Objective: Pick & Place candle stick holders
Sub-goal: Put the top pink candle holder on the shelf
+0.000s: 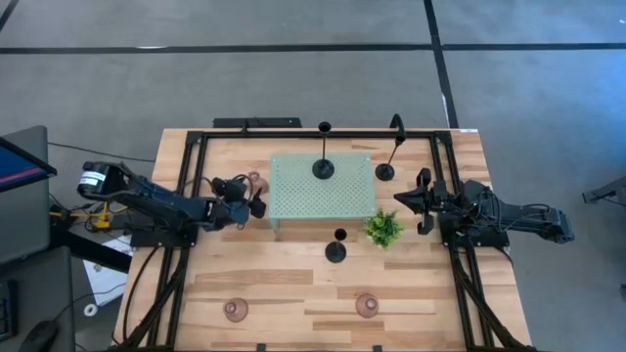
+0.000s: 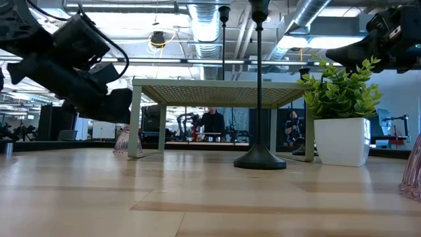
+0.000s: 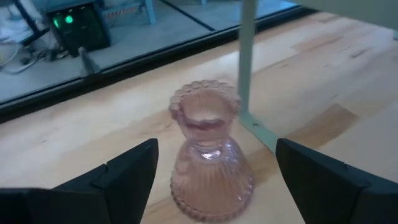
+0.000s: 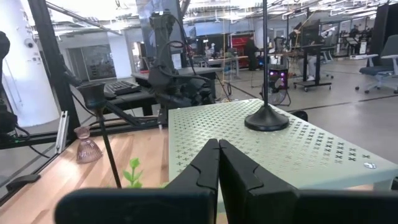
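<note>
A squat pink glass holder (image 3: 208,162) stands on its base on the table beside the far left leg of the pale green tray (image 1: 323,186). My left gripper (image 1: 250,198) is open, its fingers on either side of this holder, apart from it. One black holder (image 1: 323,168) stands on the tray, one (image 1: 385,172) right of it, one (image 1: 335,251) in front. Two more pink holders (image 1: 235,310) (image 1: 367,306) stand near the near edge. My right gripper (image 4: 217,163) is shut and empty, right of the tray.
A small green plant in a white pot (image 1: 383,228) stands at the tray's near right corner, close to my right gripper. A black frame (image 1: 196,137) runs along the table's left, far and right sides. Bare wood lies between the tray and the near edge.
</note>
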Robot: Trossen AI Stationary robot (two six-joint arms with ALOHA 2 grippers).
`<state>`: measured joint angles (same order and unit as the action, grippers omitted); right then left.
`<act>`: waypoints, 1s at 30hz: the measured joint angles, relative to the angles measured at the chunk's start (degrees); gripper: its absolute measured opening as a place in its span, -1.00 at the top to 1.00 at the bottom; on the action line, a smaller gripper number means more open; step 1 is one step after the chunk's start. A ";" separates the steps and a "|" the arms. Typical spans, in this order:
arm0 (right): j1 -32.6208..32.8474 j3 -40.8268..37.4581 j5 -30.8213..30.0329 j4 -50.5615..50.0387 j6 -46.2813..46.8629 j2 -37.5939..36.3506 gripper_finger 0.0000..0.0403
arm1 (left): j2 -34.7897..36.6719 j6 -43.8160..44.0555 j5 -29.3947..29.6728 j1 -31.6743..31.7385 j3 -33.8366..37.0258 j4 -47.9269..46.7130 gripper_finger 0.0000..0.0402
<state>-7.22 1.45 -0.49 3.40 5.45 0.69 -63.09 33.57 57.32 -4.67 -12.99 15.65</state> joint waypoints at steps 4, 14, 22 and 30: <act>0.00 0.00 0.00 0.00 0.00 0.00 1.00 | 0.00 1.00 -3.74 1.33 0.00 0.31 -0.61; 0.00 0.00 0.00 -0.02 0.00 0.00 1.00 | 0.00 0.81 -3.13 6.81 0.00 1.37 -0.63; 0.00 0.00 0.00 -0.02 0.00 0.00 1.00 | -0.60 -1.35 -11.19 13.88 0.00 5.72 -0.58; -0.02 0.00 -0.02 -0.02 0.00 0.00 1.00 | -4.78 -4.82 -14.82 16.34 -0.02 11.89 -0.41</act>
<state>-7.25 1.45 -0.51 3.38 5.45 0.69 -67.87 28.75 42.50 11.68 -13.02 27.54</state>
